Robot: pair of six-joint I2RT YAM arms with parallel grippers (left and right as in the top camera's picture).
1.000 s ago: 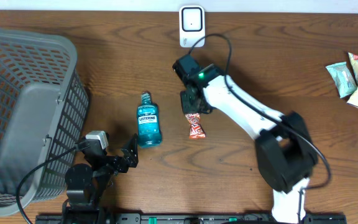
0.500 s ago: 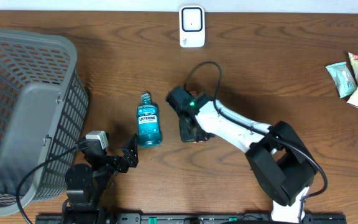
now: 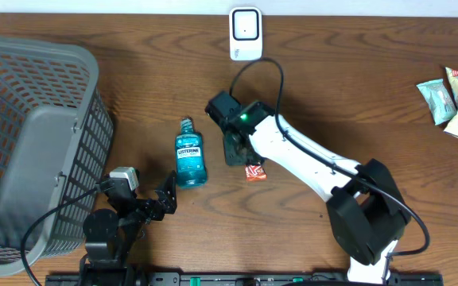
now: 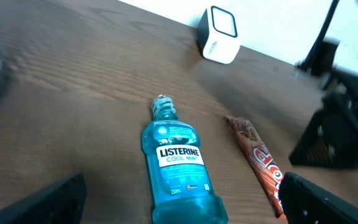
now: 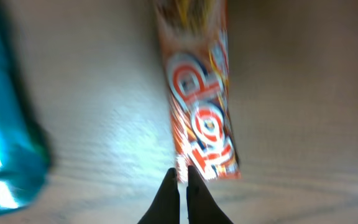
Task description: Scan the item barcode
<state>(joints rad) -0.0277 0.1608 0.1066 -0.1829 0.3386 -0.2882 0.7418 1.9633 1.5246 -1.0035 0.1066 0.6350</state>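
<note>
An orange-red snack bar (image 3: 254,171) lies on the table, and only its front end shows past my right gripper (image 3: 239,155). In the right wrist view the right gripper (image 5: 182,177) is shut with nothing between its fingers, its tips at the near corner of the snack bar (image 5: 201,118). A blue Listerine bottle (image 3: 190,156) lies on its side just left of the bar. The white scanner (image 3: 246,33) stands at the table's far edge. My left gripper (image 4: 182,211) is open, well above the table near the bottle's base (image 4: 179,165), with the snack bar (image 4: 260,165) to its right.
A large grey mesh basket (image 3: 30,143) fills the left side of the table. Several snack packets (image 3: 452,95) lie at the far right edge. The right arm's black wrist (image 4: 337,130) sits to the right of the bar in the left wrist view.
My right gripper has moved from behind the snack bar to over it, covering most of it, and has swung slightly left toward the bottle. The left arm has not moved.
</note>
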